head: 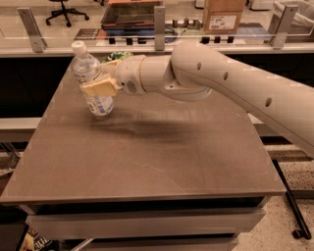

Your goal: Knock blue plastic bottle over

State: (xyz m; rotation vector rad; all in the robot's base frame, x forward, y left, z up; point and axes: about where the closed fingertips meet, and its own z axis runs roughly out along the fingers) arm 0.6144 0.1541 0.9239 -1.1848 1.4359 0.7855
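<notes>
Gripper (pixel 94 78) sits near the desk's (pixel 157 162) far left corner, its yellowish fingers (pixel 99 88) clamped around the middle of the blue plastic bottle (pixel 87 66). The bottle leans with its cap toward the left edge, base on the desk.

An office lab is showing: swivel chair (pixel 62 8) and cardboard box (pixel 223 14) sitting beyond the worktop (pixel 147 162). The gripper (pixel 96 78) is hovering at its far-left corner.
</notes>
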